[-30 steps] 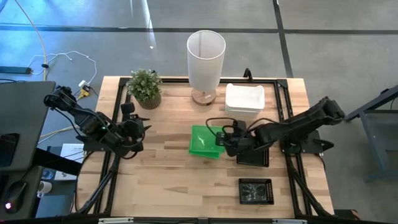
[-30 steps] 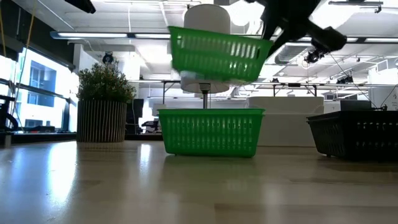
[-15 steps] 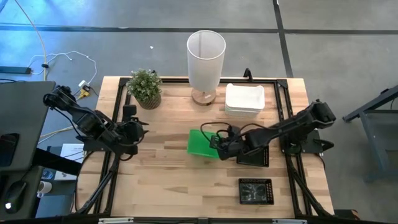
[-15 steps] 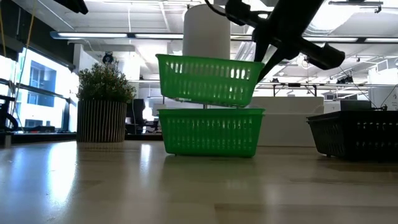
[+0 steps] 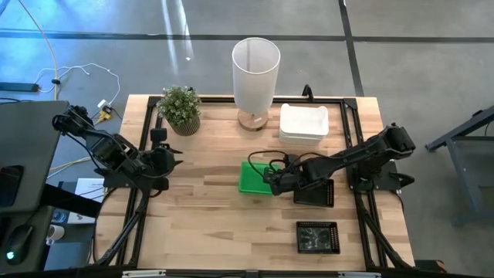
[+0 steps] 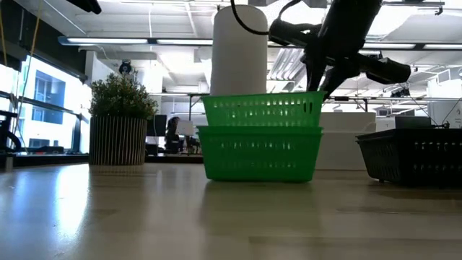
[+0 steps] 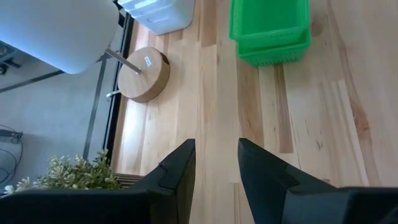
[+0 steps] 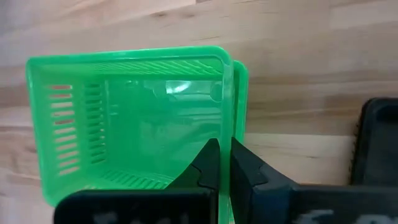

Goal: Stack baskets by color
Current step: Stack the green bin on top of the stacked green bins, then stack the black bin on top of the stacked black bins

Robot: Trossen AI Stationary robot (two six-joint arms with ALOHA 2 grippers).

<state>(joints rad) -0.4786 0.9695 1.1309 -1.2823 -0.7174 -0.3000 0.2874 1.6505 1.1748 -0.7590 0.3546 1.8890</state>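
right gripper (image 8: 219, 163): clamped on the upper green basket's (image 5: 255, 178) right wall
upper basket: nested in lower green basket (image 6: 260, 153)
left gripper (image 7: 214, 163): parted, empty, well apart

From my station I see the table (image 5: 201, 216), pale wood planks inside a black metal frame. A tall white lamp (image 5: 255, 68) stands on a round wooden foot (image 7: 143, 74) at the far edge, about midway along it. A small plant (image 5: 181, 106) in a ribbed pot sits near the far left corner, well apart from the lamp. On the grey floor (image 5: 401, 46) off the left side, a white cable (image 5: 77, 73) loops past the corner. The low view shows an office hall with ceiling lights (image 6: 137, 41) behind the table.
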